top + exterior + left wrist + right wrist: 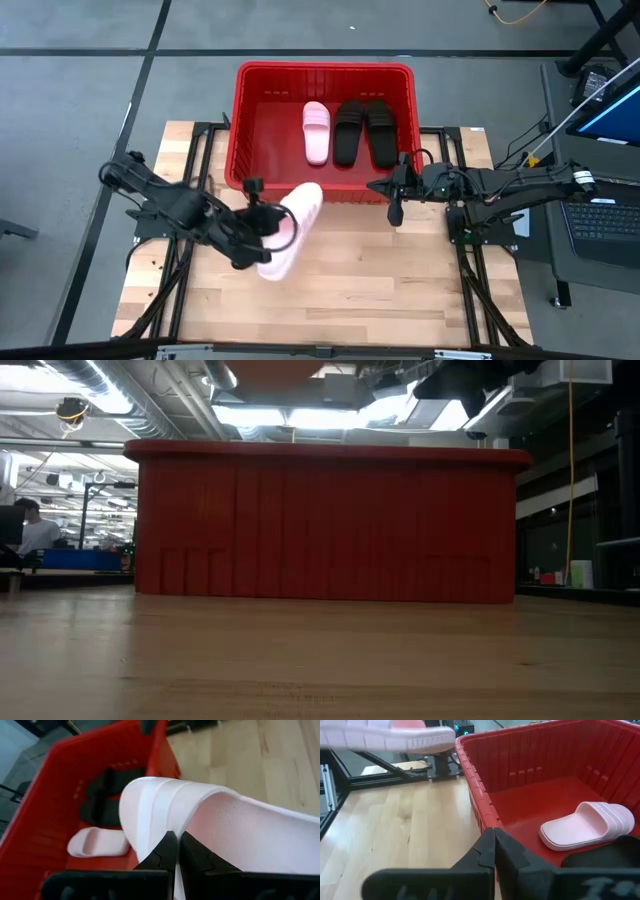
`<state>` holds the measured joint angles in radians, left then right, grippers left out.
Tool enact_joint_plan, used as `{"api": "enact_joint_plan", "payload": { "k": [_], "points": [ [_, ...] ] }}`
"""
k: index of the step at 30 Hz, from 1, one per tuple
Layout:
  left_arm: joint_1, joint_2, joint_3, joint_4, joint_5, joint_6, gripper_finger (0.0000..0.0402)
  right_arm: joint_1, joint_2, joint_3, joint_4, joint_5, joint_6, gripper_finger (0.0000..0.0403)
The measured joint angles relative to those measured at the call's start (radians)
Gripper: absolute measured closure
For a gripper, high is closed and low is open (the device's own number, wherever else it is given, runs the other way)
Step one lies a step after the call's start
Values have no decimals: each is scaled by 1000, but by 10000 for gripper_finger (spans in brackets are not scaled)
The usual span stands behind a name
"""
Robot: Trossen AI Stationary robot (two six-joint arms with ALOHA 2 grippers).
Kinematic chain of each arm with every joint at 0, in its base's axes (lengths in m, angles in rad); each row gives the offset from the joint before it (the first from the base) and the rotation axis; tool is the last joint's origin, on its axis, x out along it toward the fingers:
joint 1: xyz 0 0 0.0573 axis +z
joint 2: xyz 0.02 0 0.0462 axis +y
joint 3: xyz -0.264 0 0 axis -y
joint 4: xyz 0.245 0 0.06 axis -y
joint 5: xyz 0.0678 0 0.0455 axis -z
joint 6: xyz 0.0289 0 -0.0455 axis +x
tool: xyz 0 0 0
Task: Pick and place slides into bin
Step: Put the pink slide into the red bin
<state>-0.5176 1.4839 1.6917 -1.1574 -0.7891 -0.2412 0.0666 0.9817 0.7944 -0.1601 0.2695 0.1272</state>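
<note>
The red bin (pixel 325 75) stands at the table's far middle. One pale pink slide (pixel 316 131) and two black slides (pixel 363 131) lie in it side by side on their soles. My left gripper (pixel 272 225) is shut on the second pink slide (pixel 295 228), held over the table just near of the bin's near wall. The low view shows only the bin's near wall (pixel 325 525), with no slide on the tabletop. My right gripper (pixel 394 207) is shut and empty by the near right corner of the bin (pixel 480 795). My left gripper pinches the pink slide between its two fingers at the strap's edge (pixel 167 827), beside the textured footbed (pixel 250 832). The fingers come slanting down from the table's left. The slide is lifted clear of the table and tilted, its toe end toward the bin.
The bin's left third (pixel 270 125) holds no slide. Black frame rails (pixel 205 150) run along both sides of the wooden tabletop (pixel 350 290). A laptop and cables (pixel 600 215) lie beyond the right edge. In the low view a person sits far off in the room (pixel 35 530).
</note>
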Motion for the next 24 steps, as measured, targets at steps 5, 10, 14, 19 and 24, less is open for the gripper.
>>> {"api": "enact_joint_plan", "payload": {
  "k": [5,10,14,19,24],
  "points": [
    [15,-58,0,-44,-10,1,398,-9,0,0,15,0,3,397],
    [17,-74,0,-116,-11,34,398,-11,0,0,21,1,38,397],
    [19,-74,0,-175,-13,54,398,-11,0,0,22,1,53,397],
    [74,-78,0,-214,-49,62,398,-11,0,0,49,1,45,397],
    [166,-79,0,-156,-54,127,398,-11,0,0,194,2,-136,397]
  ]
}}
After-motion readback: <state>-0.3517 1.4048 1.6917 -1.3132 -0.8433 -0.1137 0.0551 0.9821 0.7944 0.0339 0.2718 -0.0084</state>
